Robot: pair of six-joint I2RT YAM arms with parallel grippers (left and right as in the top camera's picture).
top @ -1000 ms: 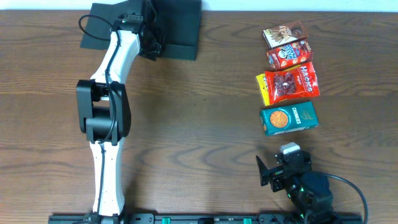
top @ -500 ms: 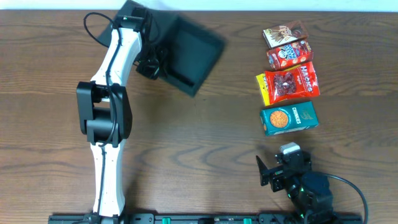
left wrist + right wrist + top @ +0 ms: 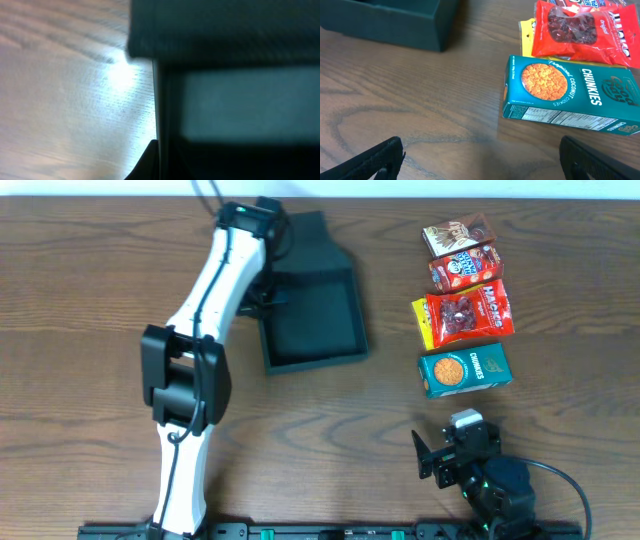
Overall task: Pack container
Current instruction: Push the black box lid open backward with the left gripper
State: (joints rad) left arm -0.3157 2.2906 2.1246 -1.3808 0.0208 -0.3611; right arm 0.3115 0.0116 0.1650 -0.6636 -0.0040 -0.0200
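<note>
– Container: where does it lie?
– On the wooden table, left of the snack row and well apart from it. It is open, with the flap lid laid back at the far end. Its long axis runs roughly away from me, a little skewed.
– And your claws?
– My left gripper sits at the container's left wall. That wrist view is blurred and filled with dark wall, but I am pinching the wall, not only resting against it. My right gripper is spread wide with nothing in it, low near my edge of the table.
– Which arm should take the first snack?
– The right, I judge. The teal cookie box lies just ahead of that claw, long axis crosswise to my reach, so I would close across its short width. Beyond it lie the red candy bag, a small red pack and a brown pack.
– Then which way?
– Forward and to my left. The container's near corner shows there in the right wrist view. As far as I can see, nothing is packed yet.
</note>
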